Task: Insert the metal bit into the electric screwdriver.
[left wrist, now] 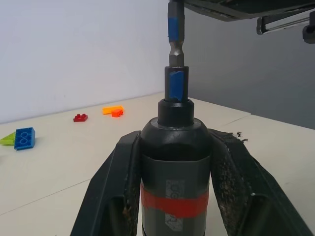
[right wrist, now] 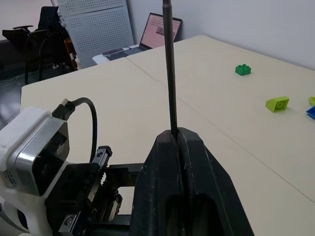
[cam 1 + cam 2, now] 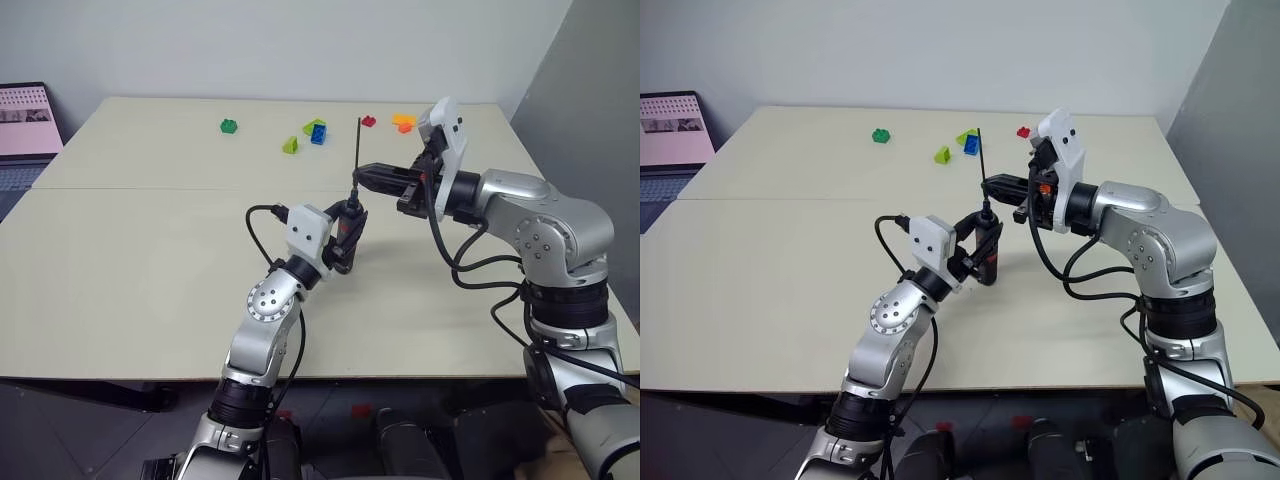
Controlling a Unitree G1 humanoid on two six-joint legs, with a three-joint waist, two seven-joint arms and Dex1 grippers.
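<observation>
My left gripper (image 3: pixel 345 238) is shut on the electric screwdriver (image 3: pixel 349 222), a black cylinder with a red band (image 1: pixel 172 205), and holds it nearly upright above the table's middle. The black fingers (image 1: pixel 115 177) clamp both sides of the body. The metal bit (image 3: pixel 357 150) stands upright over the screwdriver's tip as a thin dark rod. Its blue-marked hex end (image 1: pixel 176 39) disappears into the tip's collar (image 1: pixel 176 81). My right gripper (image 3: pixel 360 178) reaches in level from the right and is shut on the bit (image 2: pixel 168 64) just above the screwdriver.
Toy bricks lie along the table's far side: green (image 3: pixel 229 125), lime (image 3: pixel 291 145), blue (image 3: pixel 317 133), red (image 3: pixel 368 121) and orange (image 3: pixel 403 122). A laptop (image 3: pixel 25 120) sits beyond the far left corner. A seam (image 3: pixel 150 189) crosses the table.
</observation>
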